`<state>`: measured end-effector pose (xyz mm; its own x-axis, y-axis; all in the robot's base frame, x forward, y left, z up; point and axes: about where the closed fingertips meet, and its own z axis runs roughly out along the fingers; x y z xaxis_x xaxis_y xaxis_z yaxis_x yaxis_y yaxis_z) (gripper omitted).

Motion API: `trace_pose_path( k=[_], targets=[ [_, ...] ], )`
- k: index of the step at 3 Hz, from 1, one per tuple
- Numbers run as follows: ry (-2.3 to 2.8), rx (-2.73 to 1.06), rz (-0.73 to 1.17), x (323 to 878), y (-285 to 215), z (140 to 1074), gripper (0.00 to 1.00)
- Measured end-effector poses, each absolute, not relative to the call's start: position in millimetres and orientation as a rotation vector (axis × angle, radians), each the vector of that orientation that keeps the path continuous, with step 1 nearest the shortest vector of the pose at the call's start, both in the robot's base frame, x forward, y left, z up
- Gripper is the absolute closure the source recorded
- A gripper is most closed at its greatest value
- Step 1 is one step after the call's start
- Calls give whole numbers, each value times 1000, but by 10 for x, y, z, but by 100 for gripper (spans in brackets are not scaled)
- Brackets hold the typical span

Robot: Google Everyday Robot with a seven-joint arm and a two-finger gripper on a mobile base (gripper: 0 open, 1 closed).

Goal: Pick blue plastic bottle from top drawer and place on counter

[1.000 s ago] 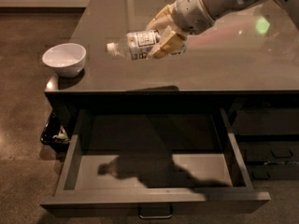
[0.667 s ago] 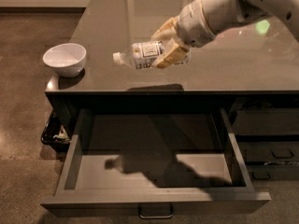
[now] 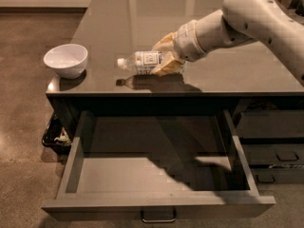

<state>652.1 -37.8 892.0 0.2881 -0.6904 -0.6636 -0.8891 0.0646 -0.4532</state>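
The blue plastic bottle [image 3: 141,61], clear with a white cap and white label, lies sideways just above the counter [image 3: 142,18] near its front edge, cap pointing left. My gripper [image 3: 166,59] is shut on the bottle's right end, its tan fingers [image 3: 169,68] above and below it. The white arm reaches in from the upper right. The top drawer [image 3: 156,205] stands pulled open below, its grey floor bare, with the bar handle at the front.
A white bowl [image 3: 66,60] sits on the counter's front left corner. Narrower dark drawer fronts [image 3: 275,151] are at the right. A black bin [image 3: 54,137] with scraps stands on the brown floor left of the cabinet.
My gripper has carried the bottle lower and a little toward the counter's front, down close to the counter top. The arm now reaches in lower.
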Motion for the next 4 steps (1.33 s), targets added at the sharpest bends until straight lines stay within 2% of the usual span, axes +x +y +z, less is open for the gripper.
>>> trace_pose_path(
  k=[2, 3, 4],
  targets=[
    [1464, -1629, 444, 6660, -208, 8790, 100],
    [1463, -1629, 451, 6655, -200, 8790, 81],
    [1463, -1629, 451, 6655, -200, 8790, 58]
  ],
)
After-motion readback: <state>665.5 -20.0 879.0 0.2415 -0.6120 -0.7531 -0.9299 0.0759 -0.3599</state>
